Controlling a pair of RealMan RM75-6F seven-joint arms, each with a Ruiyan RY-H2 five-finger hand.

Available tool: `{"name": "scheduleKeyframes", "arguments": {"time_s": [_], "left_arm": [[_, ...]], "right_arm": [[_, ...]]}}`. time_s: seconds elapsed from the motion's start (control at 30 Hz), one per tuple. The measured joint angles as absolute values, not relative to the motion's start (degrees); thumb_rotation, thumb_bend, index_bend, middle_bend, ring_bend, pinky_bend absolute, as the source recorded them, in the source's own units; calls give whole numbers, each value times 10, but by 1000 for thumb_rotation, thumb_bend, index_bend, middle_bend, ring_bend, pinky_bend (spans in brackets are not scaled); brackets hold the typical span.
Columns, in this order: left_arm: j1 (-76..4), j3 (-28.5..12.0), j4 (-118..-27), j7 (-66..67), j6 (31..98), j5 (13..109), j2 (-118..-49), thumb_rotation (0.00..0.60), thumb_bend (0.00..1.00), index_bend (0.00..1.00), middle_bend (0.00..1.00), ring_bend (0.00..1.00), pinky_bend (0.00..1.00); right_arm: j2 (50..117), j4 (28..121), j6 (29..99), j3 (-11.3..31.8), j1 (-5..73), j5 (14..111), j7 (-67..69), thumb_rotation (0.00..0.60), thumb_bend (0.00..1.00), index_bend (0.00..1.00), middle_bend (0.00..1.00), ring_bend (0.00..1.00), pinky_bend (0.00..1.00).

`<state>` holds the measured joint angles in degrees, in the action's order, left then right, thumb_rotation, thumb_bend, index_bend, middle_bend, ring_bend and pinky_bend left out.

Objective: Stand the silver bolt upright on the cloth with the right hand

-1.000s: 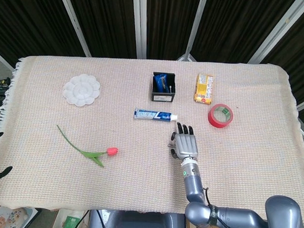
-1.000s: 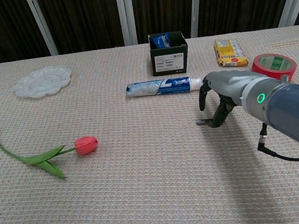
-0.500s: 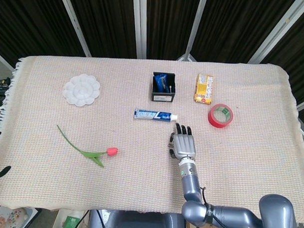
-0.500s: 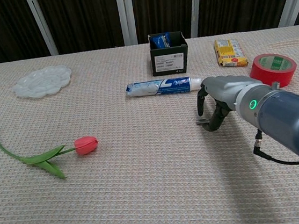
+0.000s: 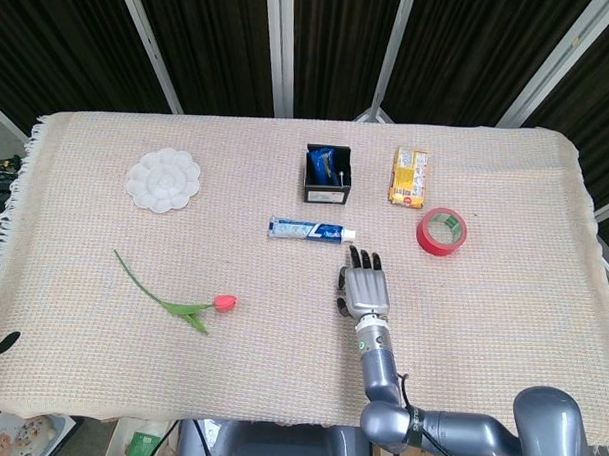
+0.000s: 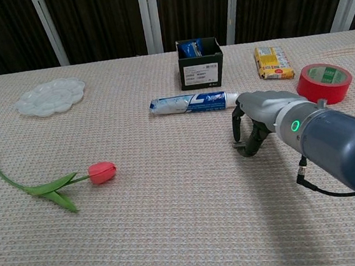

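Bolt (image 6: 238, 144) shows only in chest view, lying under right hand's (image 6: 253, 119) curled fingers (image 6: 235, 121), grasp unclear.

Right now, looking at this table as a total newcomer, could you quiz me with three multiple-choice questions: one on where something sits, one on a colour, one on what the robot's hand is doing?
1. Where is the toothpaste tube?
A. in front of the black box
B. beside the tulip
C. on the white palette

2. What colour is the tape roll?
A. blue
B. red
C. green

3. How is the right hand?
A. raised high
B. curled down over the silver bolt
C. holding the tulip

Answers: 1 A, it lies just nearer than the box; 2 B, plainly red; 3 B, fingers arch around the bolt on the cloth.
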<state>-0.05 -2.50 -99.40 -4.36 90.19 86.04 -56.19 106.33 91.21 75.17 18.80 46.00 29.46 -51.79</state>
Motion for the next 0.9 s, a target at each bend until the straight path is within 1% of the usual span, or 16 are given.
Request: {"name": "scheduleKeyframes", "arguments": {"time_s": [0.53,0.9], "left_arm": [[0,-25,-994,-43,902,861,-562,600,248,155,0,0,0],[0,-25,-994,-44,903,863,-562,600,248,155,0,0,0]], "right_arm": [[1073,892,746,191,468,281,-518,600,361,517,11,41,0],[1075,894,745,191,471,279,-518,600,360,565,11,44,0]]}}
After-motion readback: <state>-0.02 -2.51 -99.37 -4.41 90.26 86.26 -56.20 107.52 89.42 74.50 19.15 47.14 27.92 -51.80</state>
